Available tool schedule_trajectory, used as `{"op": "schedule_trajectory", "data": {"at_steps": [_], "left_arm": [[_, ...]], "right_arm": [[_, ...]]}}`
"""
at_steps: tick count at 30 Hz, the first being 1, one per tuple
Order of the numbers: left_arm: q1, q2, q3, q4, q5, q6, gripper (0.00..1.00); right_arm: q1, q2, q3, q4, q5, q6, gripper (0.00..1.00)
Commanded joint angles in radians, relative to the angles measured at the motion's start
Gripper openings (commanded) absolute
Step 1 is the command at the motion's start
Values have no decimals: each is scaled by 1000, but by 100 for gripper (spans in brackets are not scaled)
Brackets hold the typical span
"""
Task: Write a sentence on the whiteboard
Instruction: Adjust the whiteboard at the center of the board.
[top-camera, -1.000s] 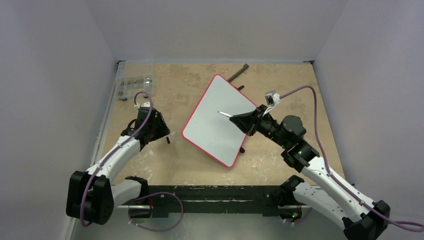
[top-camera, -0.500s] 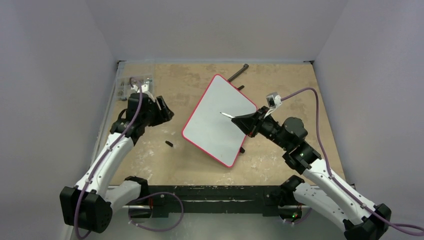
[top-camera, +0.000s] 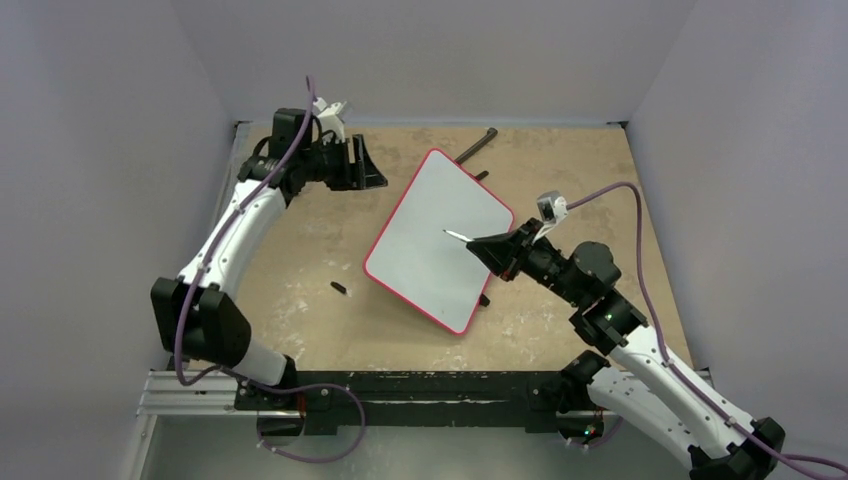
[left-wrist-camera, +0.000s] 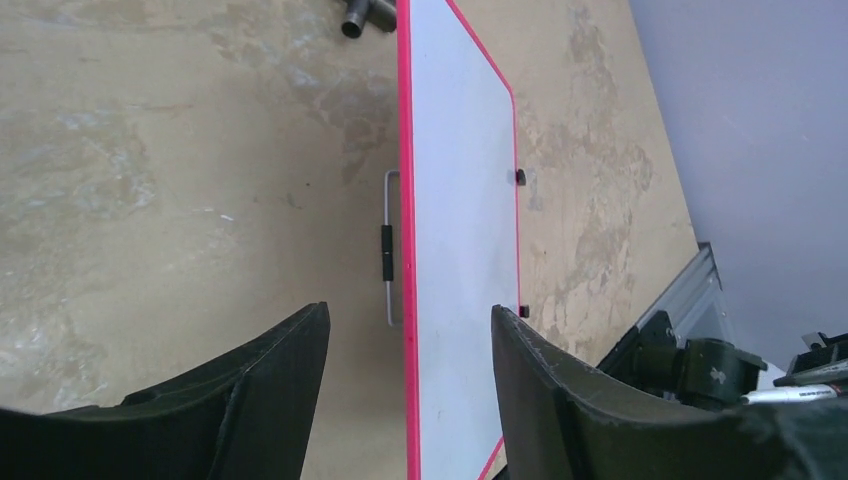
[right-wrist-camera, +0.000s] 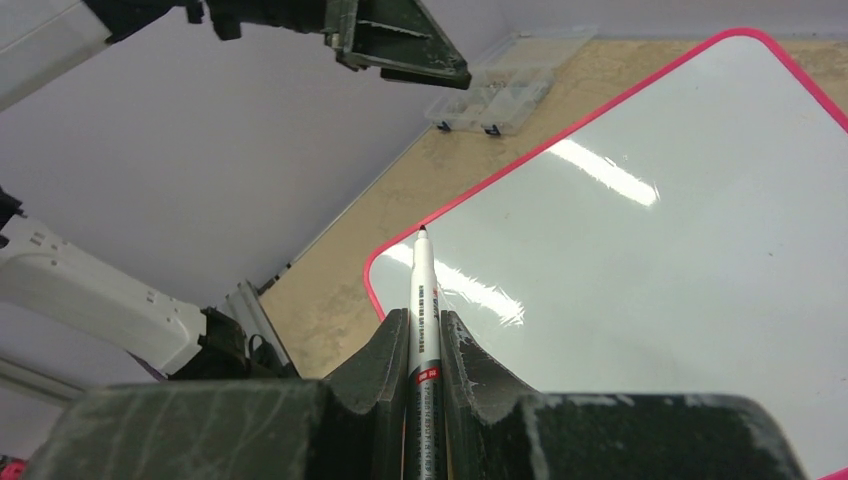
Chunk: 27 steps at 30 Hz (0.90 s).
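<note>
The whiteboard (top-camera: 420, 262) lies tilted on the table, white with a red-pink rim. Its face is blank; no sentence shows on it. It also shows in the left wrist view (left-wrist-camera: 460, 200) and the right wrist view (right-wrist-camera: 680, 250). My right gripper (top-camera: 480, 243) is shut on a white marker (right-wrist-camera: 424, 290). The marker's dark tip (top-camera: 447, 233) is bare and hovers over the middle of the board. My left gripper (top-camera: 376, 178) is open and empty, raised at the back left, just off the board's far-left corner. Its jaws frame the board's rim (left-wrist-camera: 408, 315).
A small black marker cap (top-camera: 339, 288) lies on the table left of the board. A dark metal rod (top-camera: 477, 145) lies behind the board. A clear plastic parts box (right-wrist-camera: 497, 95) sits at the back left. A wire clip (left-wrist-camera: 387, 250) sticks out under the board's edge.
My left arm has swung from the left middle of the table up to the back left, near the board's far corner. The black cap stays on the table. My right gripper has shifted slightly.
</note>
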Motion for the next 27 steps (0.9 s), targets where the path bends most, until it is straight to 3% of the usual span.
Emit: {"op": "schedule_trajectory", "data": {"at_steps": [1, 10, 21, 27], "left_arm": [[-4, 135, 113, -44, 174, 33, 58], [-60, 450, 379, -134, 296, 18, 47], [-114, 619, 568, -183, 301, 3, 28], [-170, 736, 735, -252, 342, 33, 22]], "right_arm": [[1, -10, -23, 20, -46, 19, 0], [0, -37, -2, -31, -44, -10, 0], [0, -60, 13, -69, -53, -40, 0], [0, -74, 22, -96, -54, -50, 0]]}}
